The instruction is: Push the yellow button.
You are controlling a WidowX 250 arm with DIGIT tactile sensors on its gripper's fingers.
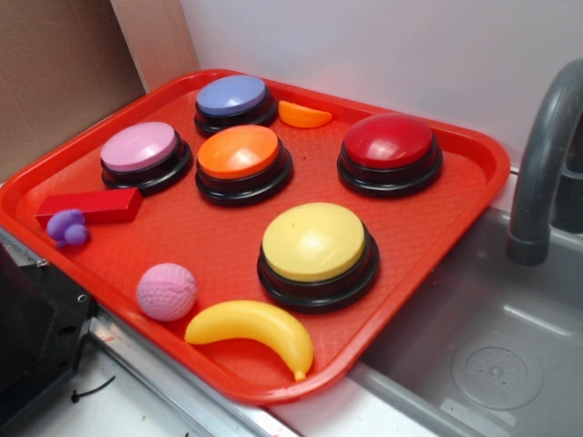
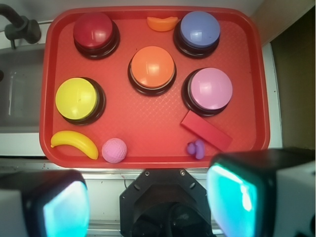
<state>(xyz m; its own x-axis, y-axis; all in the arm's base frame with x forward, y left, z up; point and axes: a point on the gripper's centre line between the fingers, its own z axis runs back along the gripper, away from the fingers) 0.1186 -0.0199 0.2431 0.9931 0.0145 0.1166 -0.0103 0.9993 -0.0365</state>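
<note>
Wrist view shows the open, empty gripper [image 2: 148,207] hanging high off the red plastic tray's [image 2: 148,140] edge, the large pale-yellow domed button [image 2: 76,98] untouched, everything left to do.

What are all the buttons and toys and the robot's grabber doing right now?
yellow button: untouched, on the red tray
orange button: untouched
red button: untouched
purple button: untouched
pink button: untouched
banana: lying flat
pink ball: resting
gripper: open, high above the tray's near edge
</note>
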